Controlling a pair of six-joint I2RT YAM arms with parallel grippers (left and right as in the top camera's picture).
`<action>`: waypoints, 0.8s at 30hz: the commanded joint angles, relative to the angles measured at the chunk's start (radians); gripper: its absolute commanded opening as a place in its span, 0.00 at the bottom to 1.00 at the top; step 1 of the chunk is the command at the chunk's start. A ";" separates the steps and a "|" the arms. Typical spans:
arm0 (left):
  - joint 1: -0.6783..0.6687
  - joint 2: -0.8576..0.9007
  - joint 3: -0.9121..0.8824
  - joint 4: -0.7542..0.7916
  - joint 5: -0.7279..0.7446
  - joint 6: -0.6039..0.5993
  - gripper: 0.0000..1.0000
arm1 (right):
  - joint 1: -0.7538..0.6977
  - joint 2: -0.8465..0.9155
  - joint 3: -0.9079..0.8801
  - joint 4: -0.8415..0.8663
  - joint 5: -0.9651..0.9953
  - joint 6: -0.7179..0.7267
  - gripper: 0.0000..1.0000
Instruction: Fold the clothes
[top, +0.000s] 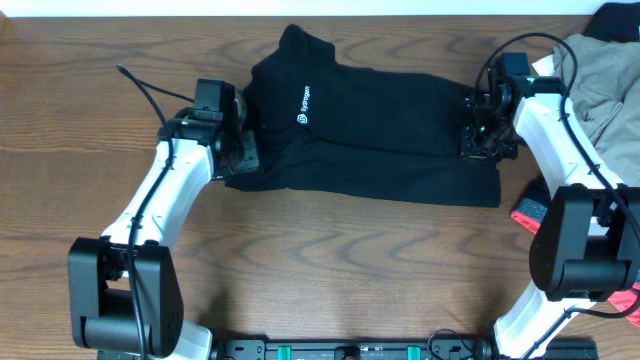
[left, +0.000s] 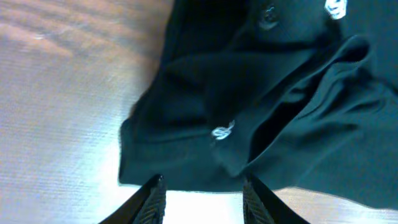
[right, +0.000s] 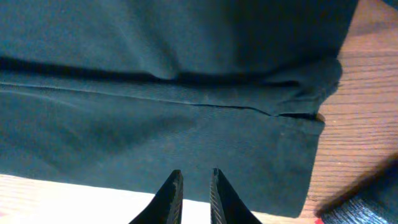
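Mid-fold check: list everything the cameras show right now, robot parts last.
black shirt: one, black with a small white chest logo, table centre, partly folded.
clothes pile: one heap, khaki-grey with black on top, far right corner.
coral-pink fabric: two bits showing, right edge beside the right arm.
table: one, brown wood, under everything.
left arm: one, white with black joints, left side.
right arm: one, white with black joints, right side.
left hand: one, black fingers apart, at the shirt's left edge.
right hand: one, black fingers nearly together, nothing between them, over the shirt's right end.
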 joint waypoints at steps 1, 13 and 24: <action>-0.019 0.028 -0.021 0.053 -0.015 0.004 0.41 | 0.010 -0.016 -0.024 0.002 0.000 -0.016 0.14; -0.024 0.167 -0.021 0.149 0.119 -0.030 0.41 | 0.010 -0.016 -0.086 0.031 0.000 -0.016 0.13; -0.024 0.174 -0.021 0.153 0.146 -0.030 0.23 | 0.009 -0.015 -0.122 0.105 0.000 -0.016 0.01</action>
